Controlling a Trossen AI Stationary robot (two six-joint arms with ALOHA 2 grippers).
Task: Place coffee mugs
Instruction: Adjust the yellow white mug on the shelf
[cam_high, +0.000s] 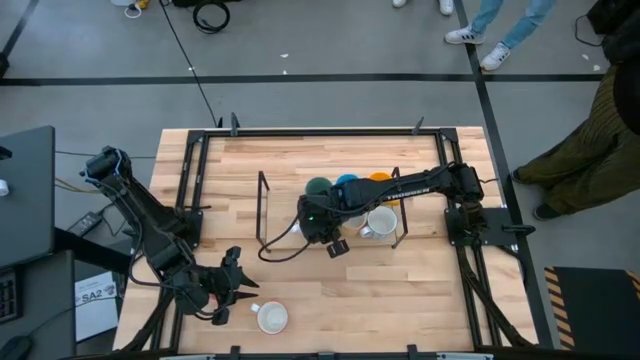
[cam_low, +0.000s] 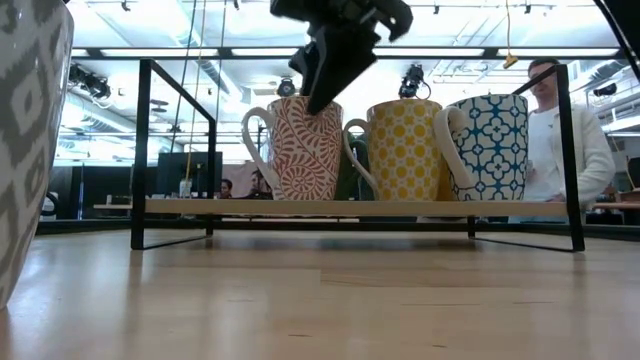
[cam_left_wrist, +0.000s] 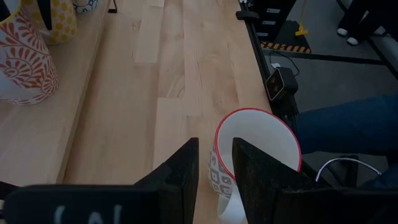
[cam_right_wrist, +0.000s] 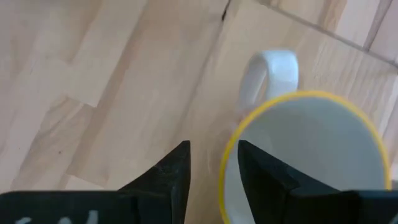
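Observation:
A mug with a red leaf pattern stands upright on the wooden shelf of a black rack. Its yellow rim shows in the right wrist view, and its white handle points away from my right arm. My right gripper comes down on it from above, open, astride the near part of the rim. A grey-patterned mug with a red rim stands on the table near the front edge. My left gripper hovers open beside and above it, touching nothing. My right gripper has one finger inside the red-patterned mug and the other outside its wall, slanting down from the table's right. Bare wood shows between the outer finger and the wall. I cannot tell whether the inner finger touches. The mug stands upright on the shelf.
On the same shelf stand a yellow-patterned mug, a blue-patterned mug, and dark green, blue and orange ones behind. The rack's black frame rises around them. People stand beyond the table.

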